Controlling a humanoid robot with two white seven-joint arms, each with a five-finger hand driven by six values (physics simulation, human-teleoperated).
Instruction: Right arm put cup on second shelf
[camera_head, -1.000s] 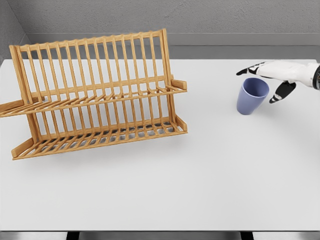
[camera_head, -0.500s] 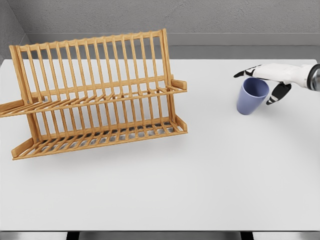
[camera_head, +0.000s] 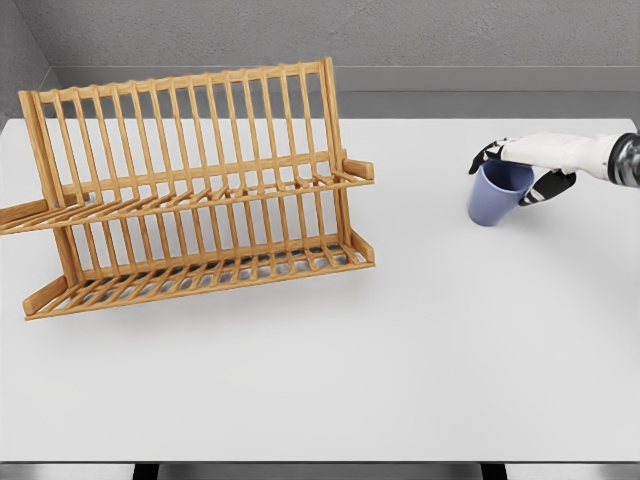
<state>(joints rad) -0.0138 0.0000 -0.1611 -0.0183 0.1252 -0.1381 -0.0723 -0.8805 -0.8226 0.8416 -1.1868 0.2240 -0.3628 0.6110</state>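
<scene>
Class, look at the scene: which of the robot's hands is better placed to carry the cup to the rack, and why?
Right. The right hand is closed around the blue cup's rim; no left hand is in view.

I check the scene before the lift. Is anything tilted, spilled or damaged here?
Nothing is tilted; the blue cup is upright in the right hand, whose fingers wrap its rim. The wooden rack looks intact on the table. No spill shows.

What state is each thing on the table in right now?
Cup: blue, upright, mouth up, held at the rim.
Right robot hand: fingers curled over the cup's rim, gripping it.
Dish rack: wooden, standing, both shelves bare.
Table: white, carrying the rack.
</scene>
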